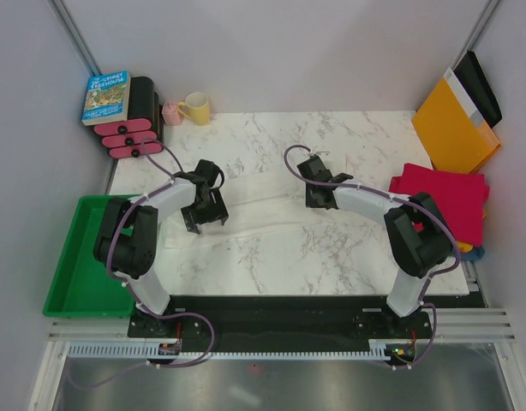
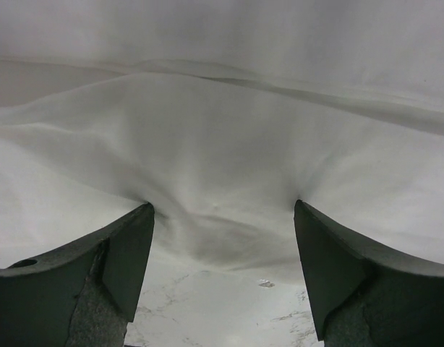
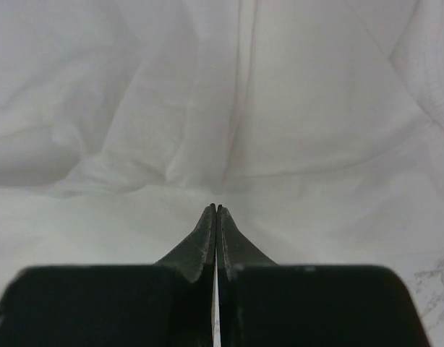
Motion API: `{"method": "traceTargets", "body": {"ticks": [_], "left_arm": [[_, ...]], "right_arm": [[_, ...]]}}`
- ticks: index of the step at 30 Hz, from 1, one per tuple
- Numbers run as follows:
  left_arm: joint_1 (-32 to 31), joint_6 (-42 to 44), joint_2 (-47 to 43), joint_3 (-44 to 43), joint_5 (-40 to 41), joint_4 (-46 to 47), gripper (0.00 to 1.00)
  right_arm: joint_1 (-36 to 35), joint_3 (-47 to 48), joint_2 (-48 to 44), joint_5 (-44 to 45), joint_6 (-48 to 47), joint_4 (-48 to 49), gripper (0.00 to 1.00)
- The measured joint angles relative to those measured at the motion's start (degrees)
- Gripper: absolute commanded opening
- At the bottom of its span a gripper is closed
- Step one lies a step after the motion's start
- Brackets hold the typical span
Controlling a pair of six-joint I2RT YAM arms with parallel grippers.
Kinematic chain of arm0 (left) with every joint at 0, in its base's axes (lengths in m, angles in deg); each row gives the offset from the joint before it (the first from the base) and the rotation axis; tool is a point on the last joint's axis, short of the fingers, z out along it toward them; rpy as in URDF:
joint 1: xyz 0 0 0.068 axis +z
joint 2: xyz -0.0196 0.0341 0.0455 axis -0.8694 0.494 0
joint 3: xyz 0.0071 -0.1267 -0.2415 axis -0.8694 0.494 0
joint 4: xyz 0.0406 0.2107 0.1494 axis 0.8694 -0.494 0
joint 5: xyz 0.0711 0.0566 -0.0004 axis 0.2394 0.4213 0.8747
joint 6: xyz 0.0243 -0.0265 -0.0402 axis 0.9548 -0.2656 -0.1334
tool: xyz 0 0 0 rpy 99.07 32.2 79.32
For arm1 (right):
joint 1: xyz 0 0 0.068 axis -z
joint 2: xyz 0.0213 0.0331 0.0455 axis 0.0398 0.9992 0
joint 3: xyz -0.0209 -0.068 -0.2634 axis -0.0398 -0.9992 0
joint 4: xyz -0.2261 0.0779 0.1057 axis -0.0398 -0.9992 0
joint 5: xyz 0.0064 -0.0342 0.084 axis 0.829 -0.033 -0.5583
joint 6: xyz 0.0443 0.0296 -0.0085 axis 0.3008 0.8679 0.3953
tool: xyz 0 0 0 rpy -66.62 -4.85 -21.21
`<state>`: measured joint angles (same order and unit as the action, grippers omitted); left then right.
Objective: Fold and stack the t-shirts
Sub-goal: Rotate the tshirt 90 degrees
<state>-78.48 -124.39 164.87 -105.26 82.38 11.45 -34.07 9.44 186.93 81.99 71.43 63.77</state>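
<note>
A marbled white desk (image 1: 374,137) between pale walls carries the work. The white t-shirt (image 1: 263,214) is spread wrinkled across the middle of it, and a stack of folded t-shirts (image 1: 443,201), red on top, is set at the right edge. The left claw (image 2: 223,206) is held released, with a bulge of cloth lying between its jaws. The right claw (image 3: 216,210) is clenched just over the cloth, and whether a ply is pinched cannot be told.

If the left claw is closed too shallowly, only one layer is likely to be caught and the fold dragged askew. White cloth on white marble makes the hem easy to misjudge. The stack could be toppled by a wide sweep to the right.

Open room is found at the far middle. The left side is bounded by the green tray (image 1: 79,257), the far right corner by the orange envelope (image 1: 451,128).
</note>
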Motion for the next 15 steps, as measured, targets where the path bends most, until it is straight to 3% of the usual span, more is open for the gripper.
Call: {"method": "traceTargets", "body": {"ticks": [15], "left_arm": [[0.0, 0.0, 1.2, 0.0, 0.0, 0.1, 0.84]], "right_arm": [[0.2, 21.0, 17.2, 0.0, -0.5, -0.3, 0.00]]}}
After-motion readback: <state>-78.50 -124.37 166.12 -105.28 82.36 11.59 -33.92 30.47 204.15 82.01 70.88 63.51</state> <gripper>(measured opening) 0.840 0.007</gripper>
